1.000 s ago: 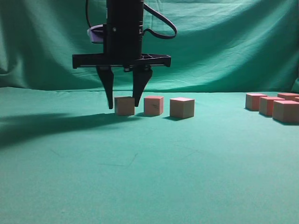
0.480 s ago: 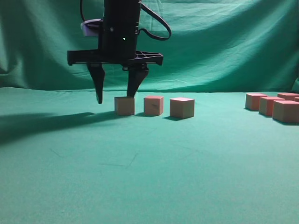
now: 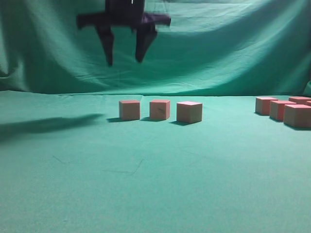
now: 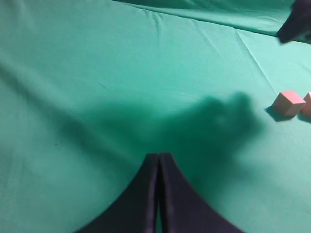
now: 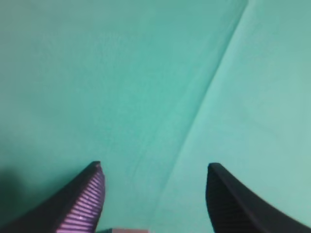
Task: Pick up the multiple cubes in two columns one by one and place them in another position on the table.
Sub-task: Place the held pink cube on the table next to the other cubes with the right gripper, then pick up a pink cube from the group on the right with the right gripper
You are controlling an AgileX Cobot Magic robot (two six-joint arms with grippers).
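— Exterior view, what surrounds you?

— Three cubes (image 3: pixel 129 110) sit in a row mid-frame on the table (image 3: pixel 146 184), apart from each other; more cluster at the right edge (image 3: pixel 282 110). Nothing lies between them and me.

— Your grippers?

— My right gripper (image 3: pixel 125 51) hangs at upper left, spread wide, empty, touching nothing. My left gripper (image 4: pixel 158 167) has its fingers pressed together, holding nothing.

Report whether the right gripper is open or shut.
Open and empty. The right gripper shows a wide gap between its fingers; in the exterior view it hangs above the cubes.
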